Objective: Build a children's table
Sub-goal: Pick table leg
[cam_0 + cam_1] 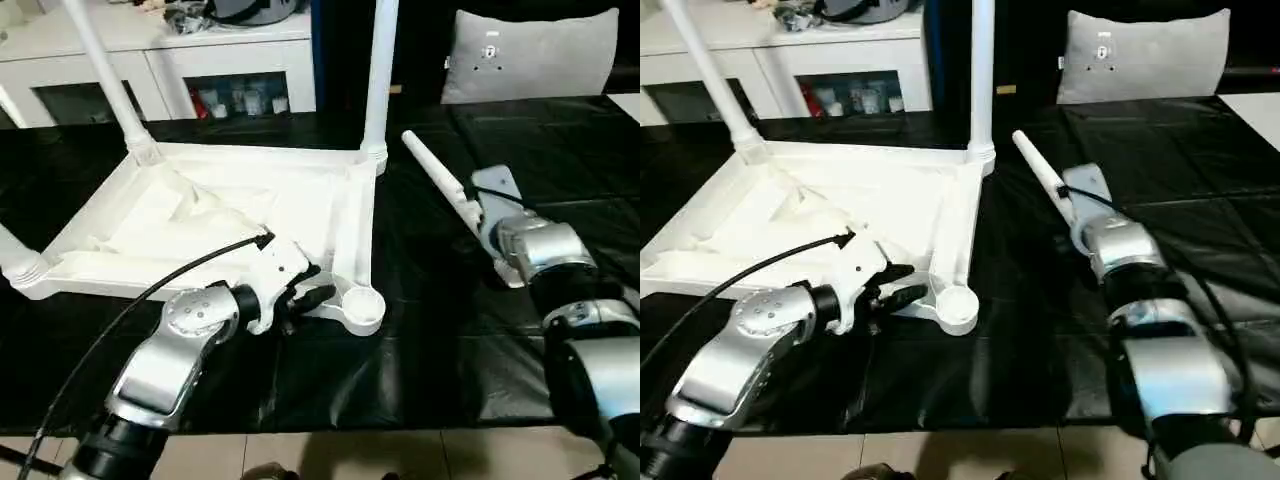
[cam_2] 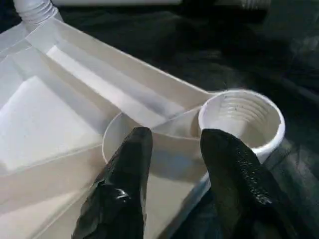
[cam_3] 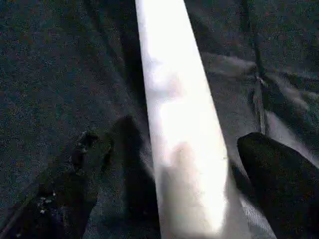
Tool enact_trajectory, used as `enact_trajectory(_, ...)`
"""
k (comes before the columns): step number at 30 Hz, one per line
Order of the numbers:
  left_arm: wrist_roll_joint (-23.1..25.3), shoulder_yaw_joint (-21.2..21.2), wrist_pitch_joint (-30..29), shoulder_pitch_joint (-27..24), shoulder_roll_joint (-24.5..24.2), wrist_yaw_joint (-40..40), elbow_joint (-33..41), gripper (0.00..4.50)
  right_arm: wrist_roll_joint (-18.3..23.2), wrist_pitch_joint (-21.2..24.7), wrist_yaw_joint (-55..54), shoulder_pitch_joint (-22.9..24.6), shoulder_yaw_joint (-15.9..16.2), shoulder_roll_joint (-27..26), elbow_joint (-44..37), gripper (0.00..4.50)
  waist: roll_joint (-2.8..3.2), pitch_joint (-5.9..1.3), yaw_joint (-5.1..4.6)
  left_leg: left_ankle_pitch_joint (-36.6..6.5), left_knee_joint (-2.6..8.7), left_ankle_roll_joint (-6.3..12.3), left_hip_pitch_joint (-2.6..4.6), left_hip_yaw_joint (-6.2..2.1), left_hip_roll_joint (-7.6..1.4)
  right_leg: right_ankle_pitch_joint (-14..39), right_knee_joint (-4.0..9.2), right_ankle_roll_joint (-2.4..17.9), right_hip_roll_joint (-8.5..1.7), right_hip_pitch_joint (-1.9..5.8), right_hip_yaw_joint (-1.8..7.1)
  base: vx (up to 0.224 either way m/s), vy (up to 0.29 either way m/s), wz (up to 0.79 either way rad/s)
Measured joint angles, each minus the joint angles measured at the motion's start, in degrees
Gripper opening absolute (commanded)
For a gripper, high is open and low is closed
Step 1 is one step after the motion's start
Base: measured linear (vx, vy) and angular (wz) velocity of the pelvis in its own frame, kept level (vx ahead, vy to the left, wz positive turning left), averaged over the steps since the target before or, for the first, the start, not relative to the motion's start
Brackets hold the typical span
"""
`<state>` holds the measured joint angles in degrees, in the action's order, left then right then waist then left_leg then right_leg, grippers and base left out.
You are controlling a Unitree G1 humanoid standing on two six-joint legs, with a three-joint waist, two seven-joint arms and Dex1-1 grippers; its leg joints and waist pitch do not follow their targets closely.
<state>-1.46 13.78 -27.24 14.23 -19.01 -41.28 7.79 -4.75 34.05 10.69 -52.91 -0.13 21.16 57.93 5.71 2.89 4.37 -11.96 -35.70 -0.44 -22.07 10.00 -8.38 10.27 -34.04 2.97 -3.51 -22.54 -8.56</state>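
Note:
The white tabletop [image 1: 200, 215] lies upside down on the black mat, ribbed side up. Legs stand in three of its corner sockets: far left [image 1: 105, 80], far right [image 1: 378, 70] and near left [image 1: 15, 258]. The near right socket [image 1: 362, 308] is empty, its threads showing in the left wrist view [image 2: 242, 119]. My left gripper [image 1: 310, 293] is beside that socket, open, its black fingers [image 2: 124, 184] apart over the tabletop's rim. A loose leg [image 1: 435, 175] lies on the mat to the right. My right gripper [image 3: 174, 142] straddles it, open, with gaps on both sides.
A grey cushion [image 1: 530, 55] leans at the back right. A white cabinet [image 1: 160, 60] stands behind the mat at the back left. The black mat [image 1: 420, 370] ends near me at a strip of light floor [image 1: 350, 455]. A black cable [image 1: 150, 290] runs along my left forearm.

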Motion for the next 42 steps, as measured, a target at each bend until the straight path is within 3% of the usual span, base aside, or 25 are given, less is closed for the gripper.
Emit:
enact_trajectory(3,0.00,0.42,-0.20,-0.16,-0.38,0.10,0.00,2.37,-0.07,1.33,2.94,-0.85,0.29,0.15,1.36,4.50,-0.01,0.01,0.34,0.02,-0.06,-0.03,0.01,0.01,-0.06,0.12,-0.09,-0.19,0.02,-0.03,-0.02,0.000,0.000,0.00)
enact_trajectory(4,0.00,0.51,-0.20,-0.16,-0.46,0.12,0.00,2.56,0.08,1.96,3.86,-1.01,0.27,0.20,1.34,4.21,-0.01,0.00,0.42,0.02,-0.10,-0.03,0.02,0.01,-0.07,0.12,-0.13,-0.19,0.02,-0.02,-0.03,0.000,0.000,0.00)
enact_trajectory(7,0.00,0.75,-0.20,-0.15,-0.61,0.05,0.04,2.64,0.82,5.65,6.25,-0.99,0.08,0.44,-0.32,4.08,-0.07,-0.03,0.59,0.01,-0.20,-0.04,0.05,0.01,-0.11,0.11,-0.15,-0.19,0.04,0.04,-0.03,0.000,0.000,0.00)
enact_trajectory(9,-0.02,0.81,-0.39,-0.13,-0.76,-0.12,0.36,2.95,2.13,9.48,9.23,-0.42,0.15,0.52,-3.15,3.70,-0.16,-0.06,0.61,0.01,-0.21,-0.04,0.05,0.01,-0.12,0.11,-0.15,-0.19,0.04,0.05,-0.02,0.000,0.000,0.00)
enact_trajectory(18,-0.52,1.31,-1.20,-0.09,-1.44,-0.86,1.78,3.44,5.05,20.72,18.09,6.19,2.87,2.53,-17.89,3.09,-0.73,-0.29,1.01,0.00,-0.22,-0.05,0.12,0.00,-0.13,0.13,-0.13,-0.22,0.04,0.15,-0.03,0.000,0.000,0.00)
enact_trajectory(19,-0.64,1.31,-1.25,-0.09,-1.54,-0.92,1.81,3.68,5.01,21.76,18.42,6.78,3.13,2.89,-19.16,2.90,-0.75,-0.30,1.06,-0.01,-0.23,-0.06,0.12,0.00,-0.13,0.13,-0.13,-0.22,0.05,0.16,-0.03,0.000,0.000,0.00)
enact_trajectory(29,-1.06,2.26,-1.31,-0.01,-1.59,-1.12,1.98,4.40,4.98,25.04,19.50,9.71,4.38,4.36,-24.51,2.21,-0.82,-0.36,1.15,-0.05,-0.23,-0.13,0.27,0.00,-0.14,0.14,-0.11,-0.24,0.05,0.28,-0.04,0.000,0.000,0.00)
enact_trajectory(34,-1.10,2.33,-1.28,0.02,-1.90,-1.43,1.98,4.50,5.09,26.18,18.93,10.63,4.29,4.33,-26.43,1.93,-0.79,-0.37,0.98,-0.16,-0.23,-0.33,0.41,0.00,-0.14,0.14,-0.08,-0.24,0.05,0.40,-0.04,0.000,0.000,0.00)
enact_trajectory(42,-1.12,3.02,-1.11,0.03,-2.03,-1.66,1.97,4.50,5.55,26.77,16.19,13.18,1.50,3.79,-29.89,1.88,-0.74,-0.35,0.81,-0.19,-0.18,-0.35,0.86,0.00,-0.13,0.17,-0.01,-0.29,0.05,0.83,-0.04,0.000,0.000,0.00)
